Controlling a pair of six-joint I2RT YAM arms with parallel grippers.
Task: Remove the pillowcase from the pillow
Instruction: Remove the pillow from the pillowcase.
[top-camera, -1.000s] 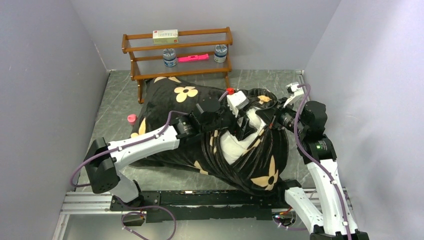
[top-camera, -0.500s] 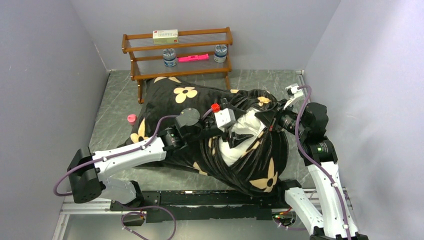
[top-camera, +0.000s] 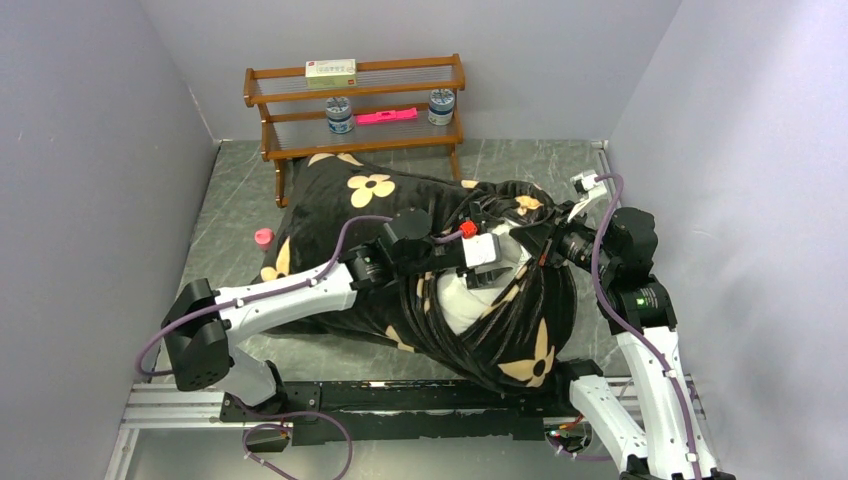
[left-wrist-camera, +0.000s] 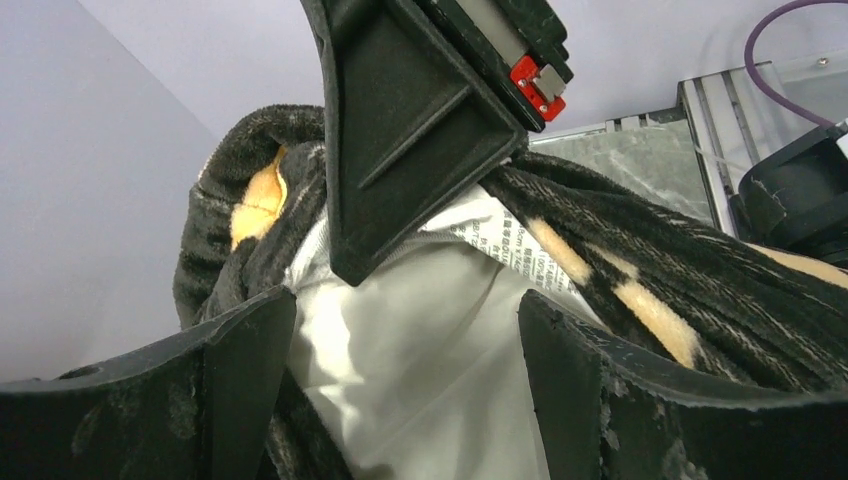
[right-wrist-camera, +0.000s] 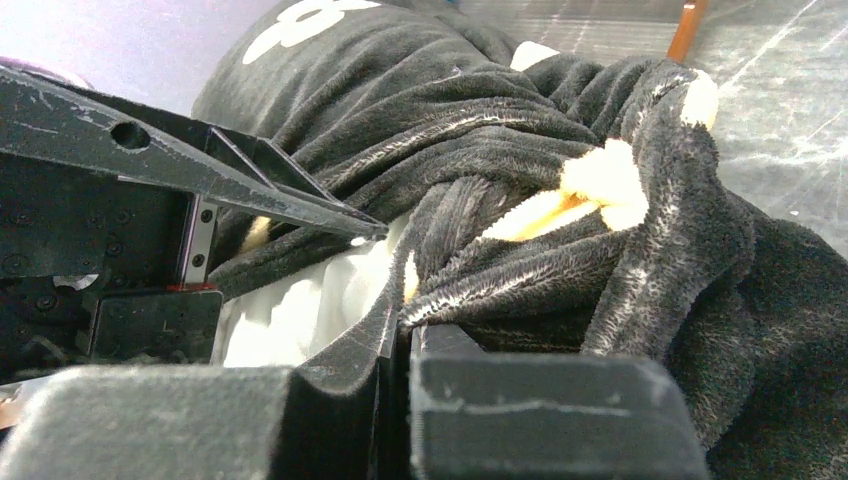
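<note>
The black plush pillowcase (top-camera: 345, 205) with tan flowers lies bunched across the middle of the table. Its mouth gapes near the right arm, and the white pillow (top-camera: 462, 298) shows there. My left gripper (top-camera: 497, 268) is open at that mouth. In the left wrist view the pillow (left-wrist-camera: 420, 380) fills the gap between its fingers (left-wrist-camera: 235, 375). My right gripper (top-camera: 541, 246) is shut on a fold of the pillowcase's rim (right-wrist-camera: 470, 290), pinched where its jaws meet (right-wrist-camera: 405, 335). White pillow (right-wrist-camera: 290, 310) shows just left of that pinch.
A wooden two-shelf rack (top-camera: 355, 100) stands at the back with a box, two small jars and a pink object. A small pink cap (top-camera: 264, 237) lies on the grey table (top-camera: 225, 215) left of the pillowcase. Walls close in on both sides.
My left arm drew back toward the left, then reached right again, and its open gripper now sits over the exposed pillow. The right gripper has kept its grip without moving.
</note>
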